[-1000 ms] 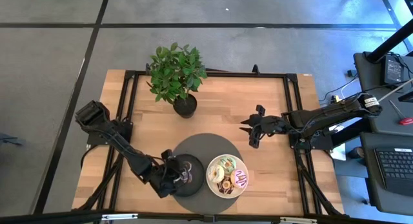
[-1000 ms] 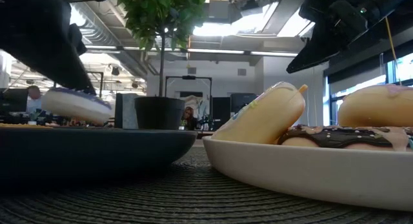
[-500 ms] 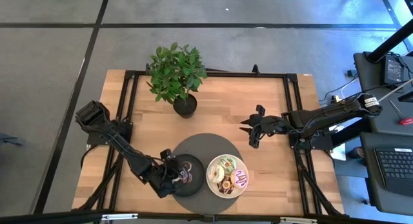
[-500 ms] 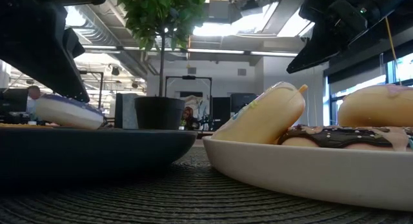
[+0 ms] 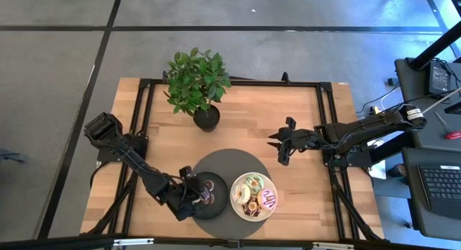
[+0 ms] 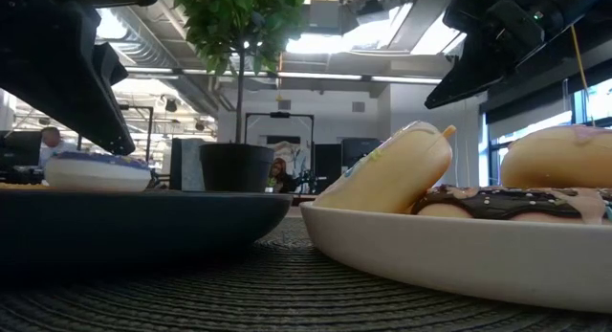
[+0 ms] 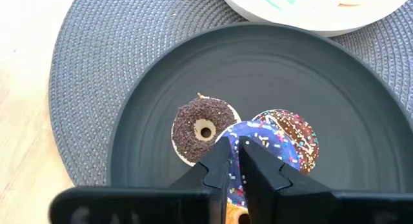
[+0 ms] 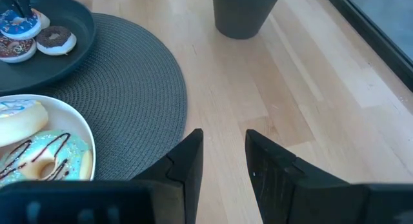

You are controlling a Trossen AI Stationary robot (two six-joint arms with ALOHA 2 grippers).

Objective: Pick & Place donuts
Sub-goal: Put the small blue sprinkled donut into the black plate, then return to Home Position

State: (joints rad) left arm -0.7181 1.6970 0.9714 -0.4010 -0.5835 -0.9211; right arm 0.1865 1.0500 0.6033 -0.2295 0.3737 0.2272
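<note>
- The left claw is low over the black plate, near the counter's front edge, left of centre. Its fingers are pinched on the rim of a blue-iced sprinkled donut.
- That blue donut lies in the black plate, leaning over a chocolate-iced donut with coloured sprinkles and just beside a chocolate-sprinkled donut. In the low view the blue donut sits flat at the plate's level under the dark arm.
- The black plate rests on the left part of a round dark woven mat, which lies at the counter's front middle.
- The white plate sits on the mat's right part, touching or almost touching the black plate. It holds several donuts: a green-iced one, a white-iced one, a pink one and a small brown one.
- A potted plant stands near the counter's back edge, left of centre.
- The right claw hangs above bare wood toward the counter's right side, well apart from both plates, fingers apart and holding nothing.
</note>
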